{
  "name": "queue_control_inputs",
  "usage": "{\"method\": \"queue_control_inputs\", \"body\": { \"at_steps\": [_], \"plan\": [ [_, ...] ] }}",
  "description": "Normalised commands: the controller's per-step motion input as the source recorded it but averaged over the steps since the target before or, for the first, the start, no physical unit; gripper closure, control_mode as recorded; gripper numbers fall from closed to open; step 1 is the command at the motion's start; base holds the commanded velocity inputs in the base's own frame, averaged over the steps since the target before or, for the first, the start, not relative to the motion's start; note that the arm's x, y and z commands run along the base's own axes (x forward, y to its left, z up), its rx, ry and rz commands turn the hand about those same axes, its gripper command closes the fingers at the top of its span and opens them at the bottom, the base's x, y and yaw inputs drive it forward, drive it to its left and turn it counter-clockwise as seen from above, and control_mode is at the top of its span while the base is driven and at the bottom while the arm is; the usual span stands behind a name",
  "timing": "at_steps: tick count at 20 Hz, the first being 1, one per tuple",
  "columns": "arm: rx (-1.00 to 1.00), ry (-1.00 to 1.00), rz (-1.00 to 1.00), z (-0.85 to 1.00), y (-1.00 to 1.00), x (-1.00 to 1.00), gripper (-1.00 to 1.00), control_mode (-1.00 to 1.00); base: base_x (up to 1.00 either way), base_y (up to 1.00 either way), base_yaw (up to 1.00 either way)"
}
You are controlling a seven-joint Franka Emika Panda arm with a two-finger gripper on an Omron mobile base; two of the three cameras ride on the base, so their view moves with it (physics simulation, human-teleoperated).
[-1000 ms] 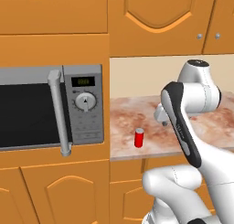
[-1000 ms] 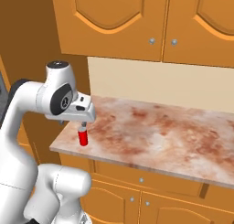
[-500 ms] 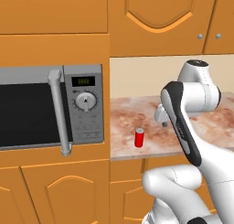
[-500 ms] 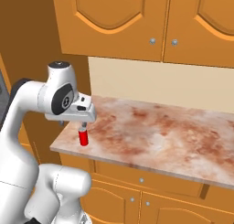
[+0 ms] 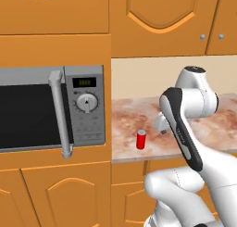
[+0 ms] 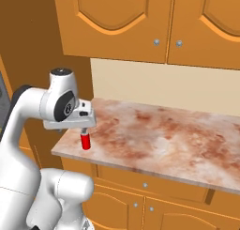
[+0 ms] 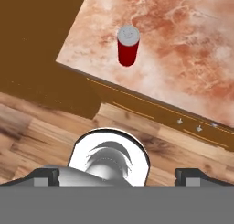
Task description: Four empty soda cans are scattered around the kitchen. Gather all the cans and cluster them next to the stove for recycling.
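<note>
A small red soda can point(image 5: 140, 140) point(image 6: 86, 141) point(image 7: 128, 47) with a silvery top stands upright on the reddish marble counter point(image 6: 164, 135), close to its front left corner. My gripper point(image 6: 83, 127) point(image 5: 162, 127) hangs just above and beside the can, pointing down. In the hand view its fingertips point(image 7: 45, 176) stand far apart at the bottom, open with nothing between them point(image 7: 118, 177). There the can sits well ahead of them, near the counter's edge. The stove is out of view.
A grey microwave point(image 5: 51, 110) with a tall handle is built into the cabinet wall left of the counter. Orange wall cabinets point(image 6: 154, 22) hang over the counter, with drawers point(image 6: 145, 184) below it. Brown plank floor point(image 7: 32, 136) lies under the edge.
</note>
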Motion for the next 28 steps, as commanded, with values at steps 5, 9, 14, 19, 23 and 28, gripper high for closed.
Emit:
{"method": "queue_control_inputs", "body": {
  "at_steps": [5, 9, 14, 19, 23, 28],
  "plan": [
    [0.00, 0.03, 0.09, -0.12, 0.31, 0.19, -1.00, -1.00, 0.00, 0.00, 0.00],
    [0.00, 0.06, 0.05, -0.14, 0.22, 0.27, -1.00, -1.00, 0.00, 0.00, 0.00],
    [0.00, 0.01, 0.04, -0.27, 0.03, 0.36, -1.00, -1.00, 0.00, 0.00, 0.00],
    [0.00, 0.03, 0.04, -0.20, 0.00, 0.24, -1.00, -1.00, 0.00, 0.00, 0.00],
    [0.00, 0.01, 0.04, -0.27, 0.01, 0.24, -1.00, -1.00, 0.00, 0.00, 0.00],
    [-0.03, 0.00, 0.02, -0.33, 0.04, 0.19, -1.00, -1.00, 0.00, 0.00, 0.00]
  ]
}}
